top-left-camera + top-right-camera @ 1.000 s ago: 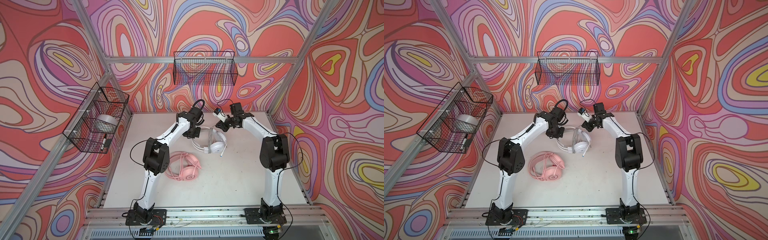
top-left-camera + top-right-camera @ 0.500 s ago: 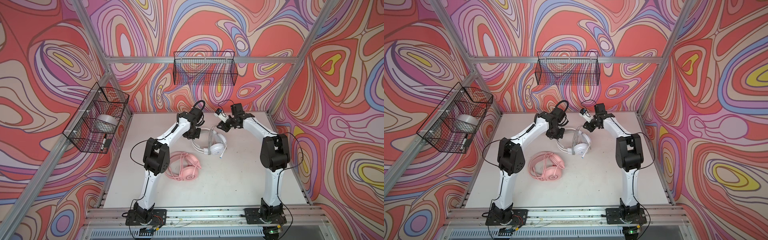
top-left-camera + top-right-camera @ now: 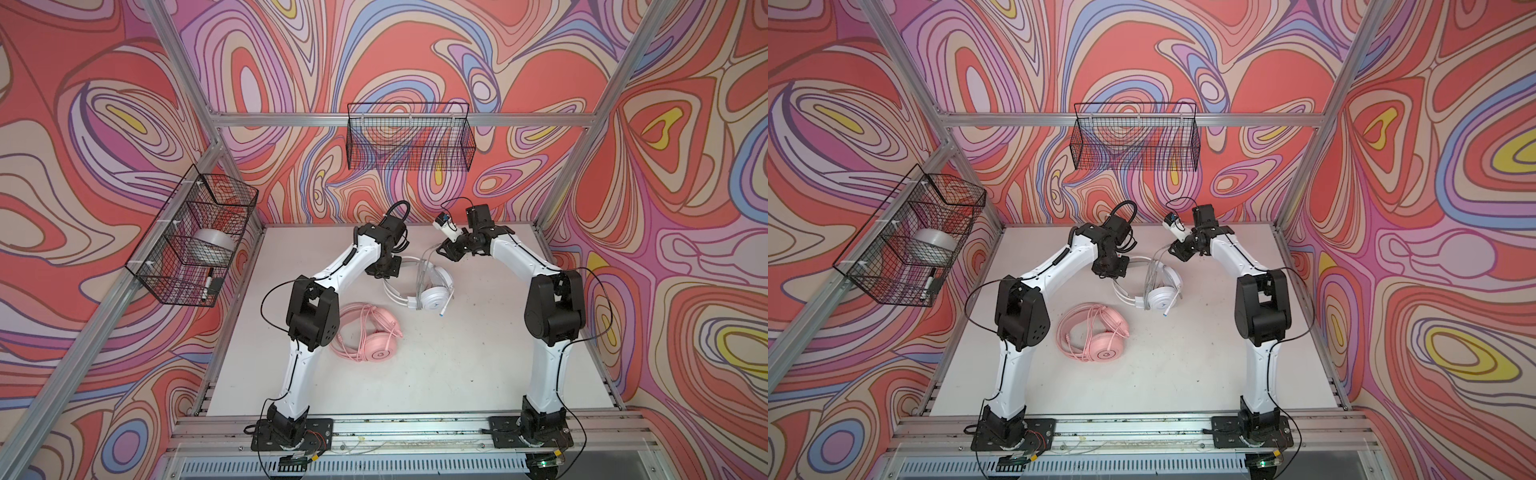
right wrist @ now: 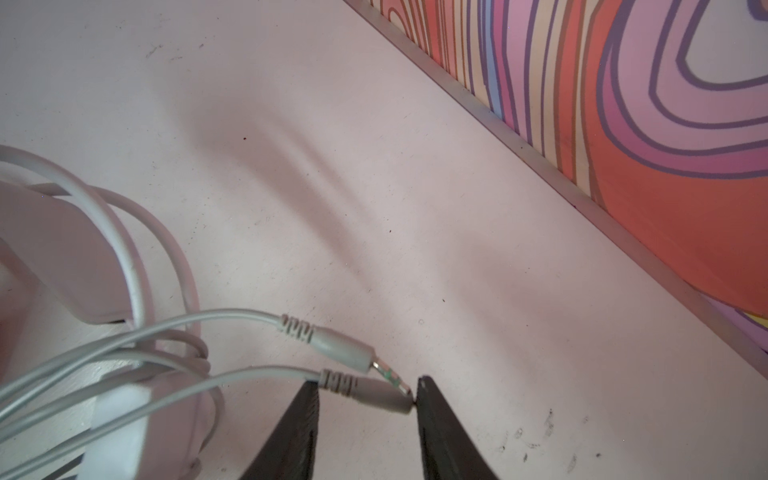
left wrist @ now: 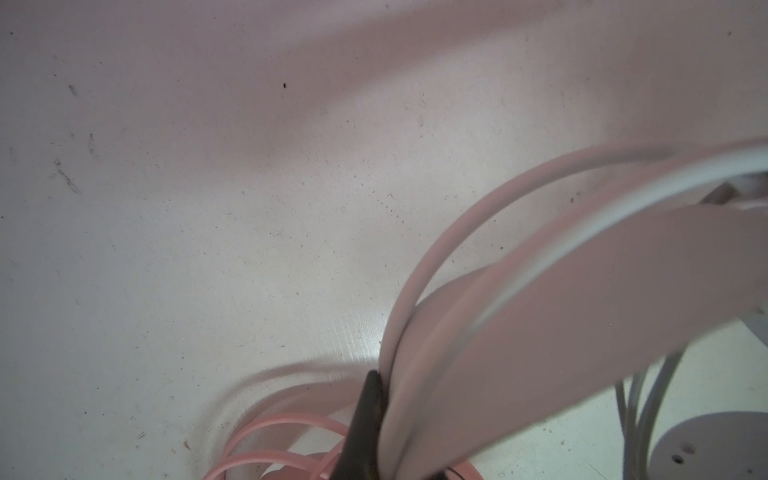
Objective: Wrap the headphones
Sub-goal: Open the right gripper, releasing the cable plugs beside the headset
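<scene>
Far back on the table (image 3: pixel 457 365), left end effector (image 3: pixel 386 272) clamps white headphones' (image 3: pixel 434 296) headband

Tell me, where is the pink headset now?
In both top views the pink headset lies on the table left of centre, beside the left arm's black elbow, nearer the front than the white headset.

Table (image 3: pixel 457 374): two headsets, mid-table, apart.
Front headset (image 3: pixel 376 345) left of centre.
Rear headset (image 3: pixel 434 296) behind it, slightly right.
Left gripper (image 3: pixel 384 269) on rear headset band, left side.
Right gripper (image 3: pixel 444 252) behind rear headset; cable plugs (image 4: pixel 353 374) between jaws.
Side basket (image 3: pixel 166 266) on left wall, roll (image 3: pixel 212 245) inside.
Back basket (image 3: pixel 409 164) on rear wall.
</scene>
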Tool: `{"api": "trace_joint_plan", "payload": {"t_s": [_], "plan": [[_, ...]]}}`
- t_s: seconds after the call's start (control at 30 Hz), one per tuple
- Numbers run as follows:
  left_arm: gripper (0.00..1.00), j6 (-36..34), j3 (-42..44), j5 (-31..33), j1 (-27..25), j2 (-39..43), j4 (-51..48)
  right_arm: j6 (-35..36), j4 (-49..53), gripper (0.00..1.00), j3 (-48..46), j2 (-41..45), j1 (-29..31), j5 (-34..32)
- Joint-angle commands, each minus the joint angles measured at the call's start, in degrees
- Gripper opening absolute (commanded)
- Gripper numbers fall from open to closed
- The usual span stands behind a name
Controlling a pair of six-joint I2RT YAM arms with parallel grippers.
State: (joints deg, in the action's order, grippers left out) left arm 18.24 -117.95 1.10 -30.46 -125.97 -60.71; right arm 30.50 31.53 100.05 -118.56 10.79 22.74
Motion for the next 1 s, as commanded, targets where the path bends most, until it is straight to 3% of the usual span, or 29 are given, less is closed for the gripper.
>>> {"api": "trace_joint_plan", "payload": {"t_s": [0.0, 0.97], "plan": [[0.00, 0.48, -0.17, -2.21, -0.64, 2.31, -1.69, -1.54, -1.86, 0.44, -1.34, 2.78, -0.67, -0.77], [0.00, 0.57, -0.17, -3.13, -0.62, 1.26, -2.31, -10.01, -7.42, 0.54, -9.29, 10.58, -5.73, 1.08]]}}
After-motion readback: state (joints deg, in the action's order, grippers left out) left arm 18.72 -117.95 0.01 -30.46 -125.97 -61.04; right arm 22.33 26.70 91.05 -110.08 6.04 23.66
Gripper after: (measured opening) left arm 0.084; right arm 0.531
